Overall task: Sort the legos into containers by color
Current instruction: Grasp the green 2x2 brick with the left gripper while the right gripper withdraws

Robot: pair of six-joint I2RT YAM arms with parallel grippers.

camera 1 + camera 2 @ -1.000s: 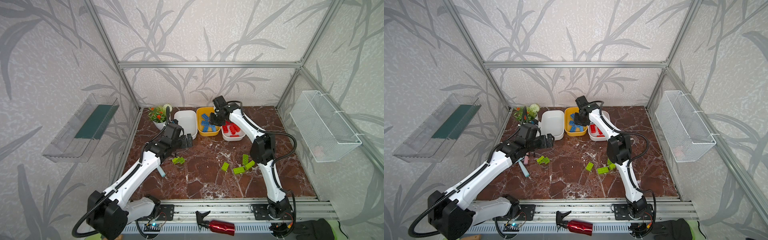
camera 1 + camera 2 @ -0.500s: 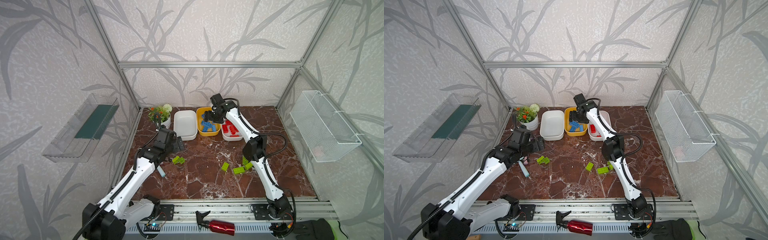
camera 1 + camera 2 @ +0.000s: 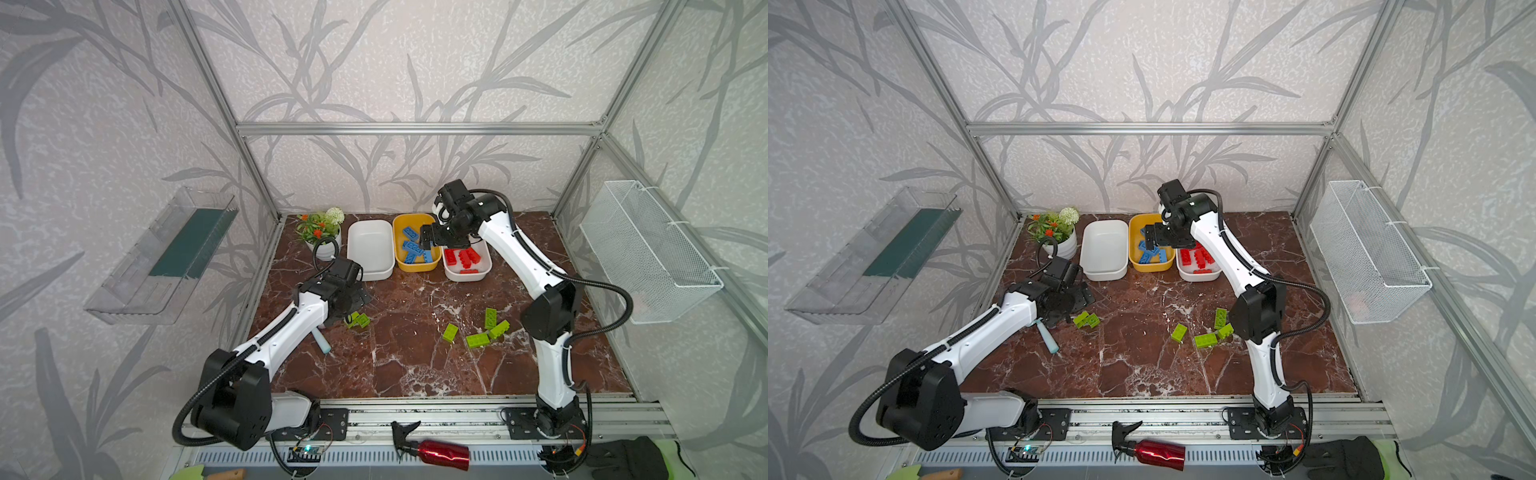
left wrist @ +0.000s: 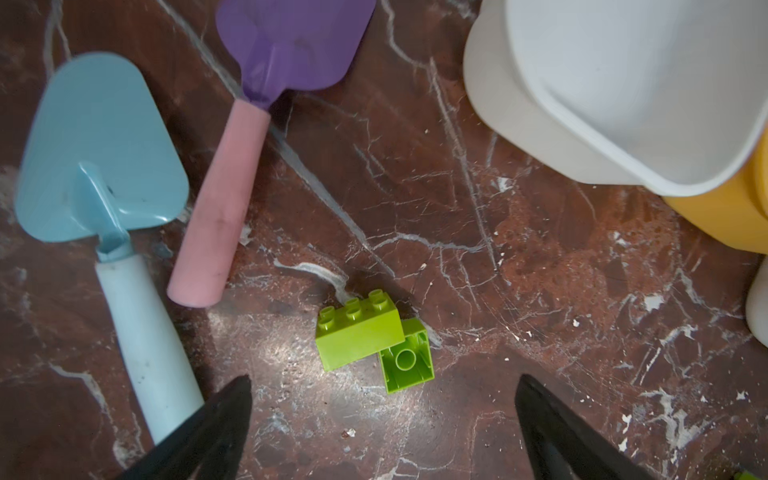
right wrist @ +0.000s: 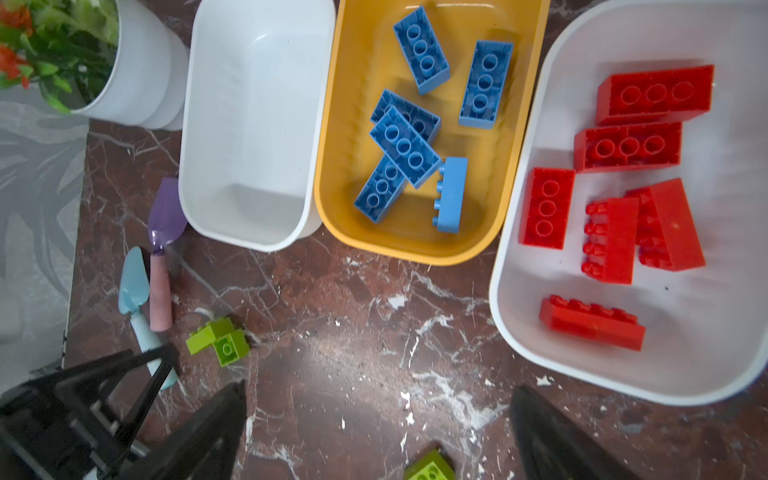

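**Blue brick down; only greens left on the slab**

Right gripper hung above the near end of the yellow tub, jaws spread wide and empty. A second earlier they were pinched shut there, so a blue brick had likely just gone in. Six blue legos lay in that tub, some piled crosswise. The red-filled white tub, touching the yellow tub's right side, held six red legos. The empty white tub on its left was presumably meant for green.

Left gripper had swung off the empty tub and down over a green pair. This pair sat on the marble top in front of the yellow tub, leftward. The jaws were wide, with nothing held or touched. Four loose green legos lay in front of the yellow tub, rightward and well apart from it.

In the way: the pair touched, a long brick on its side against an upturned short one. One pinch might take both or flick one off. A purple spade and a blue trowel lay just beside the pair, on its side away from the yellow tub.
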